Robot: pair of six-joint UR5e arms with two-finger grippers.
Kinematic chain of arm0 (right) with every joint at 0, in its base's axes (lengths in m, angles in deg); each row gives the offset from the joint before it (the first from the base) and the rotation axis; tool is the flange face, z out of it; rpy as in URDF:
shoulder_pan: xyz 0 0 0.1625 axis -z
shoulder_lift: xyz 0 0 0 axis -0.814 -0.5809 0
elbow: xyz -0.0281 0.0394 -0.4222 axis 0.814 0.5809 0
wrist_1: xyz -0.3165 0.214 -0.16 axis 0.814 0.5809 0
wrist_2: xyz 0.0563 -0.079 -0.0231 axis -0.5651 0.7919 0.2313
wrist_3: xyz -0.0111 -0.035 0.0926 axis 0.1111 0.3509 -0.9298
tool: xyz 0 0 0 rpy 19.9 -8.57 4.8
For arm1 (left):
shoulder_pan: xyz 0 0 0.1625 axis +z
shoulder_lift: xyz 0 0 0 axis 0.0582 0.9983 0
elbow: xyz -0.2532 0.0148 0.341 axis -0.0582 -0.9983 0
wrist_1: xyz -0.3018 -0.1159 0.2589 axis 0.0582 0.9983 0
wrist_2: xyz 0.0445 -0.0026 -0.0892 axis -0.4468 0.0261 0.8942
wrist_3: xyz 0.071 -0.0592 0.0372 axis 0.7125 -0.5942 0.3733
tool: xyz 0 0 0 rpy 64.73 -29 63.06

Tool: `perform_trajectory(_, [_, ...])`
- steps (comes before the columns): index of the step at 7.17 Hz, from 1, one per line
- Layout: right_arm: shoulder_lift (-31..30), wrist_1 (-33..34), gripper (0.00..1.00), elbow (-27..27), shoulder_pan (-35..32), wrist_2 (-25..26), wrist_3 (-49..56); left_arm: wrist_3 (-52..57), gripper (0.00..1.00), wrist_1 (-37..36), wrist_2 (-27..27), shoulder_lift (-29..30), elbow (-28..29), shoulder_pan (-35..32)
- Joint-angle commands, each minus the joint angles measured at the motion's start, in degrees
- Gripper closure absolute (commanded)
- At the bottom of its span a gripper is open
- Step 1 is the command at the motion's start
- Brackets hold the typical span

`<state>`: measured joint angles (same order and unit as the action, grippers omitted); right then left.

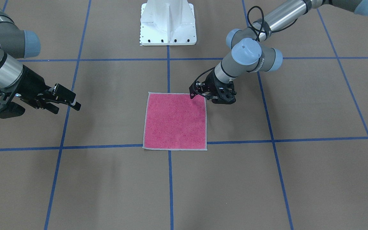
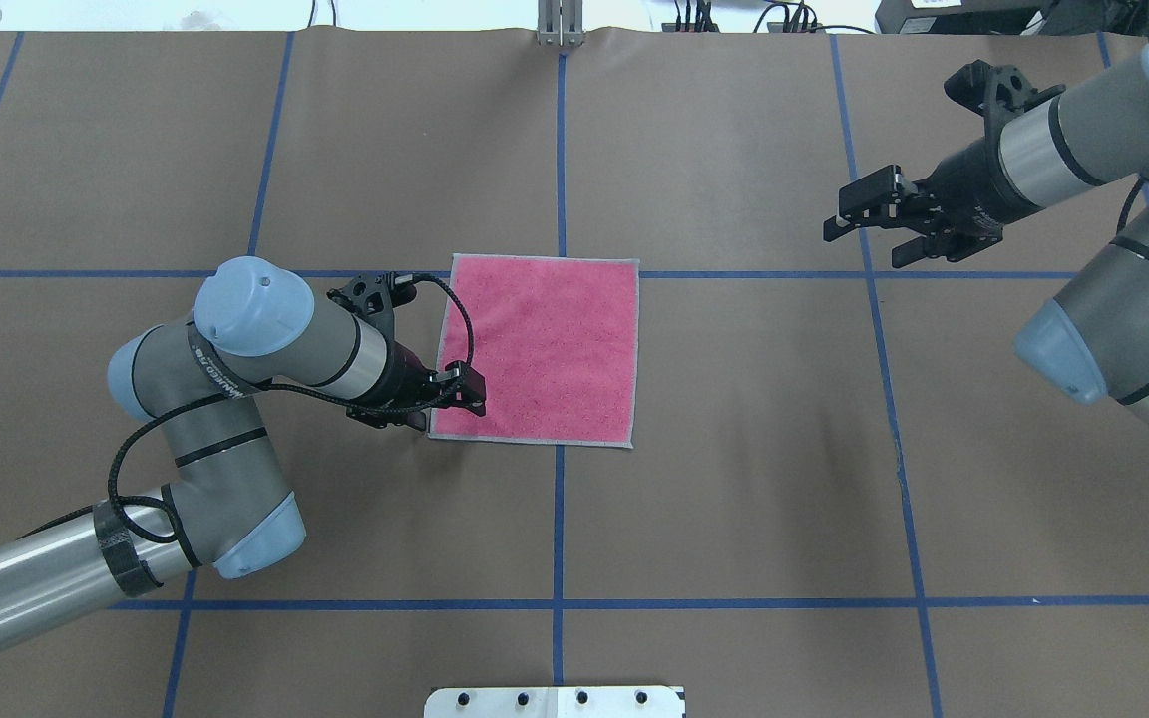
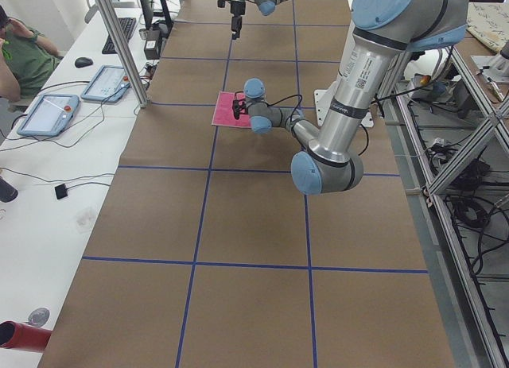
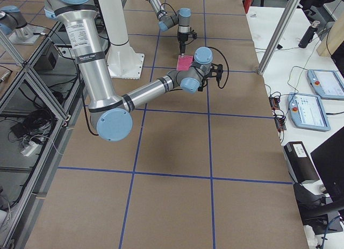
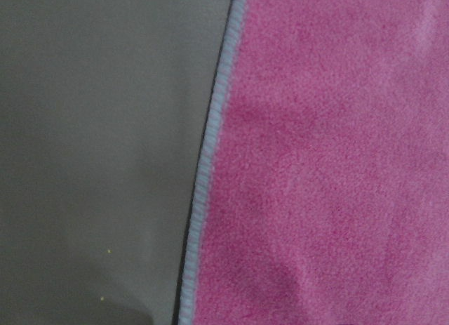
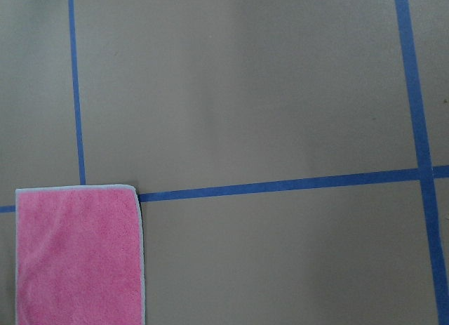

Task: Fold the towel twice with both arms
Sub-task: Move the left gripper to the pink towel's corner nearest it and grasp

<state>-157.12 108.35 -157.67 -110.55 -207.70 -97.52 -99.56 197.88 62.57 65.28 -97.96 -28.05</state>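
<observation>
Left claw [image 2: 460, 391] at a corner of the one towel [image 2: 545, 349] — its opening unclear; right claw [image 2: 864, 244] agape, empty.

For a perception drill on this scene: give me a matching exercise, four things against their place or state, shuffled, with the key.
1 towel
2 left gripper
3 right gripper
4 pedestal base

A off to the side, over bare table
B lying flat, pink up
C white, at the robot's edge
D at a towel corner

Pairs: 1-B, 2-D, 3-A, 4-C
</observation>
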Motion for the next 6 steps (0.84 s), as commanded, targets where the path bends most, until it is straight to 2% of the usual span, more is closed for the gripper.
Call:
perform_trajectory(1, [0.0, 0.0, 0.01, -0.1, 0.0, 0.0, 0.0, 0.0, 0.36, 0.0, 0.0, 0.2, 0.0, 0.0])
perform_trajectory(4, [-0.1, 0.0, 0.01, -0.1, 0.0, -0.1, 0.0, -0.5, 0.61, 0.0, 0.1, 0.2, -0.1, 0.0])
perform_trajectory(6, [0.0, 0.0, 0.01, -0.1, 0.3, 0.0, -0.4, -0.5, 0.96, 0.0, 0.1, 0.0, -0.6, 0.0])
